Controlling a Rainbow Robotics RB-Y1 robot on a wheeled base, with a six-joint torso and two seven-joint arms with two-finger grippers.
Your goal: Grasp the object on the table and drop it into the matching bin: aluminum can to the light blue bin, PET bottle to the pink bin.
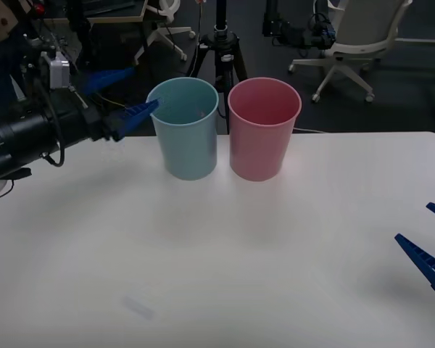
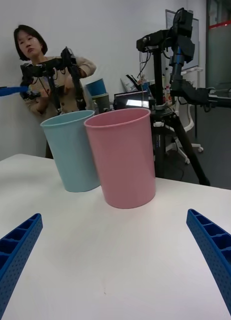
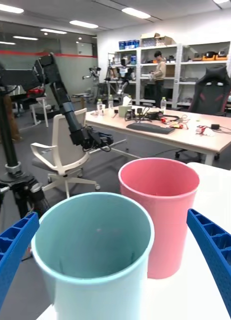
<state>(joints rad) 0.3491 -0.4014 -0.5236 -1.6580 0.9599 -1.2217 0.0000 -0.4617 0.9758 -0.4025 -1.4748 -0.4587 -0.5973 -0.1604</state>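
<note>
Left gripper: the left gripper, at upper left of the front view, hangs beside the rim of the light blue bin, its blue fingers spread wide and carrying nothing.

Left wrist view: the same fingers frame the pale bin's mouth, which sits directly in front of them, with the pink bin just behind it.

Right gripper: the right gripper waits low at the right edge of the front view, fingers parted and bare over the table.

Bins: the two stand side by side at the far edge of the tabletop, nearly touching, both upright.

Can: the aluminum can cannot be made out on the tabletop or in either claw; a faint speck inside the light blue bin may be it, but that is too small to tell.

Stage: judged from the released claw at the rim, the drop looks done or nearly so.

Risk: a finger is close to the pale rim, so a careless pull-away could clip it and tip the light bin over, or knock it against its pink neighbour.
</note>
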